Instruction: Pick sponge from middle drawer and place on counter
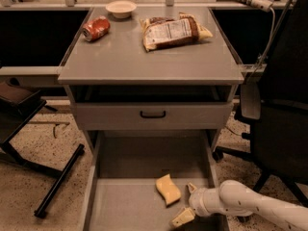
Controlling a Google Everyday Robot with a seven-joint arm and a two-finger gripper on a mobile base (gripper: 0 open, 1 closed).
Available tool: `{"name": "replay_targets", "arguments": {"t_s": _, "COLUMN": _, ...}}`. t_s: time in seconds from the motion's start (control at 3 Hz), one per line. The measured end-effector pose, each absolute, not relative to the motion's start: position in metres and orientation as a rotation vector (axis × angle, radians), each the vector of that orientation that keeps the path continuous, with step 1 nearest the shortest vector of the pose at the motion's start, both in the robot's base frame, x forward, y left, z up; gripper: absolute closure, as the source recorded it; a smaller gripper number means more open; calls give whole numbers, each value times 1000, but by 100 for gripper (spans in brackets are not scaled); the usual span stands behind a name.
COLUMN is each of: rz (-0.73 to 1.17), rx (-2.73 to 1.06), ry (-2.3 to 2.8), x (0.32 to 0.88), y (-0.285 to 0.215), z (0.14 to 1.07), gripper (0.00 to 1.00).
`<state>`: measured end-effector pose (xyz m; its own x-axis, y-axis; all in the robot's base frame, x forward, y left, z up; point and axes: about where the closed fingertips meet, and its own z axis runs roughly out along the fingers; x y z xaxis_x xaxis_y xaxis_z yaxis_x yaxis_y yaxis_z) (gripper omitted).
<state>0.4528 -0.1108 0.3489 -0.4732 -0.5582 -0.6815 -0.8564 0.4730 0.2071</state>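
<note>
The sponge [168,189] is not picked up yet. It is seen lying flat on the floor of the open middle drawer [125,203]. The claw [187,203] is held low in the drawer, just beside the sponge at about 4 o'clock. Its two fingers are spread wide, and nothing is held between them. The sponge has yet to be grabbed, lifted and put on the worktop [144,61], up at 12 o'clock.

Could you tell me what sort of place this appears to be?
Probably an office or lab: a grey cabinet counter, a black office chair and a speckled floor. The gripper is open in the middle drawer, beside the sponge.
</note>
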Motion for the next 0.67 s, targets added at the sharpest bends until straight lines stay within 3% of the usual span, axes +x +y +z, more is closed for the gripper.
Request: {"name": "replay_targets", "arguments": {"t_s": 0.67, "rz": 791, "rx": -1306, "ry": 2087, "x": 457, "y": -59, "z": 372, "gripper": 0}}
